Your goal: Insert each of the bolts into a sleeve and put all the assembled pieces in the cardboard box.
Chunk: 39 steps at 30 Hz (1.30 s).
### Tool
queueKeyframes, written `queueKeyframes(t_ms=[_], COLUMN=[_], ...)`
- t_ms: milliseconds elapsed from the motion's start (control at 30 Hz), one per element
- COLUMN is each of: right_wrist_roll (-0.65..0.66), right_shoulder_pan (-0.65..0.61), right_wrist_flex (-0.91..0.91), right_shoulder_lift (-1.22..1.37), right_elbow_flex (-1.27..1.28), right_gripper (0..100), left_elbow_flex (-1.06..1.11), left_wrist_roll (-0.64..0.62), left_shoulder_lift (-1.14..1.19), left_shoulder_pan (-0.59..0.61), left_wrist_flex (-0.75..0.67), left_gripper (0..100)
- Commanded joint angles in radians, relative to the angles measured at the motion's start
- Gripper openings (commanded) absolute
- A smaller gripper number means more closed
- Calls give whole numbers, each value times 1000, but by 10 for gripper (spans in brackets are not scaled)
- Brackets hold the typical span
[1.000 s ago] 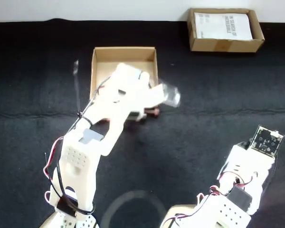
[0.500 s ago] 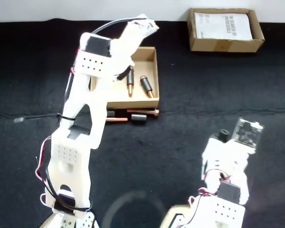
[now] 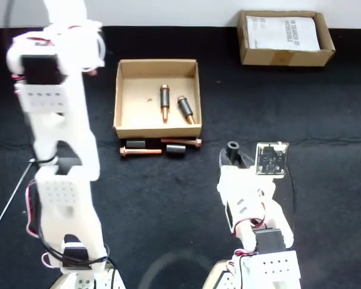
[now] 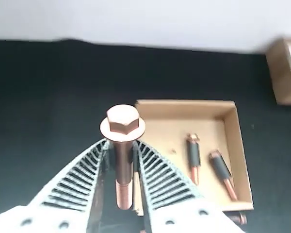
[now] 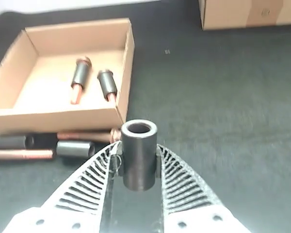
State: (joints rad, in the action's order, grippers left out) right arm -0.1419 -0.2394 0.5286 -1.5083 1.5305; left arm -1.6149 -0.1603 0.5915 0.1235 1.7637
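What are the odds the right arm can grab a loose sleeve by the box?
Probably not: the nearer loose sleeve lies unobstructed, but the right gripper is shut on another sleeve.

The far box (image 5: 242, 14) and one loose bolt (image 5: 19, 155) run off the right wrist view's edge.

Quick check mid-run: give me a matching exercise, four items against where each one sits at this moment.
1. single copper bolt
2. single black sleeve
3. two assembled pieces
4. loose bolts and sleeves

A. inside the cardboard box
B. on the table, just outside the box
C. in the right gripper jaws
D. in the left gripper jaws

Pairs: 1-D, 2-C, 3-A, 4-B
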Motion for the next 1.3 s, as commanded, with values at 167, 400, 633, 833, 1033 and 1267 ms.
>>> queueKeyframes(t_ms=[167, 400, 633, 833, 1033, 1267], right_wrist_roll=[-11, -8, -6, -6, -11, -11], right_shoulder_pan=[-76, -145, -148, -173, -249, -275], right_wrist_flex=[-96, -179, -292, -325, -320, -323], right_shoulder_lift=[-8, -8, -8, -8, -8, -10], right_elbow_flex=[-74, -73, -65, -64, -61, -25], right_gripper=[7, 7, 7, 7, 7, 7], left_elbow_flex=[-2, 64, 536, 888, 1145, 1472], left_wrist_roll=[-12, -8, -6, -9, -11, -11], left_shoulder_lift=[-346, -591, -934, -1138, -1191, -1194], left_shoulder_pan=[8, -81, -153, -202, -272, -371], left_wrist_flex=[5, 5, 2, -8, -175, -549], left_gripper=[8, 8, 8, 8, 8, 8])
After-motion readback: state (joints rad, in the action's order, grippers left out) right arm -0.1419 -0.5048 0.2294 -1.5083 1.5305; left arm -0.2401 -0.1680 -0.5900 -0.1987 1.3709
